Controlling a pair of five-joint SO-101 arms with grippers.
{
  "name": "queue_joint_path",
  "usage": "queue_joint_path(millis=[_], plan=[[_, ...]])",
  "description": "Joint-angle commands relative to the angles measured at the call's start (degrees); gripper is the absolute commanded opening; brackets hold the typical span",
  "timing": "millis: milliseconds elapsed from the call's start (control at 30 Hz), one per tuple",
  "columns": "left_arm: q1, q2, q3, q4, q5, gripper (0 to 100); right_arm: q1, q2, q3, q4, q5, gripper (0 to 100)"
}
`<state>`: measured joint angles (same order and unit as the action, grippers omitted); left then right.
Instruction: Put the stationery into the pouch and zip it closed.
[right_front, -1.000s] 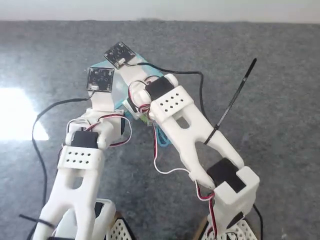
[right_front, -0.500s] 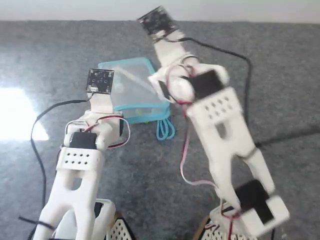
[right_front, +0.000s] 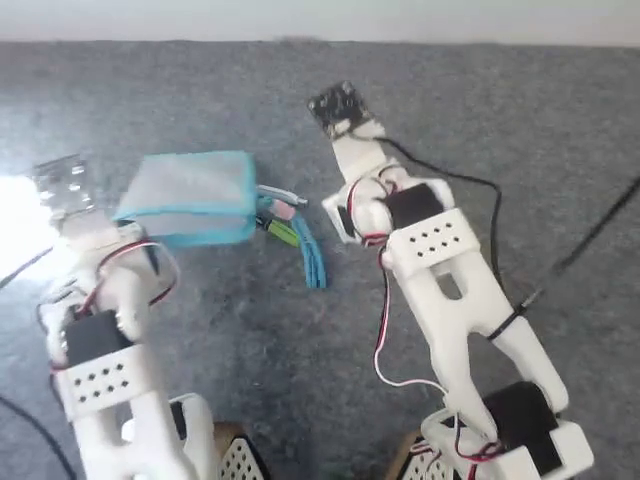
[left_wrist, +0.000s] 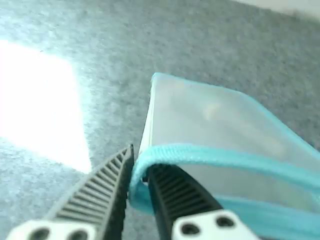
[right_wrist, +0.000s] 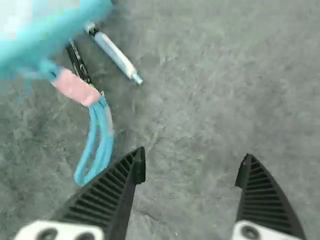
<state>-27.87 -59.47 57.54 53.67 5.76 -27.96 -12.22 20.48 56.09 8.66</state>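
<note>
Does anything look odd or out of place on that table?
Yes. The pouch, pinched at one end by the left gripper, has a pen and a pink piece poking out of its other end onto the table, not tucked inside.

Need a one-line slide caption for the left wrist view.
Left gripper pinching the turquoise edge of the see-through pouch, grey table behind.
</note>
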Motion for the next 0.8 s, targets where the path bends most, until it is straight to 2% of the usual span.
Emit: queue_joint_path(millis=[0,167,367,567,767], plan=[[-4.31,-3.16,-2.24,-0.09,0.62,1,-2.42,-2.59,2.90,-4.53,0.79,29.2],[-10.20,-3.08,-2.77,-2.37,1.49,1,-4.88,-2.42,4.48,-8.31,0.79,29.2],[-10.99,-3.08,-2.51,-2.29,1.05,1,-10.51,6.37,0.26,-7.43,0.88,29.2],[-12.66,-3.52,-2.42,2.02,-2.29,1,-11.91,19.47,-11.16,-6.11,0.88,29.2],[-12.57,-3.16,-2.42,2.20,-2.81,1,-15.16,29.32,-19.69,-4.97,0.88,29.3]])
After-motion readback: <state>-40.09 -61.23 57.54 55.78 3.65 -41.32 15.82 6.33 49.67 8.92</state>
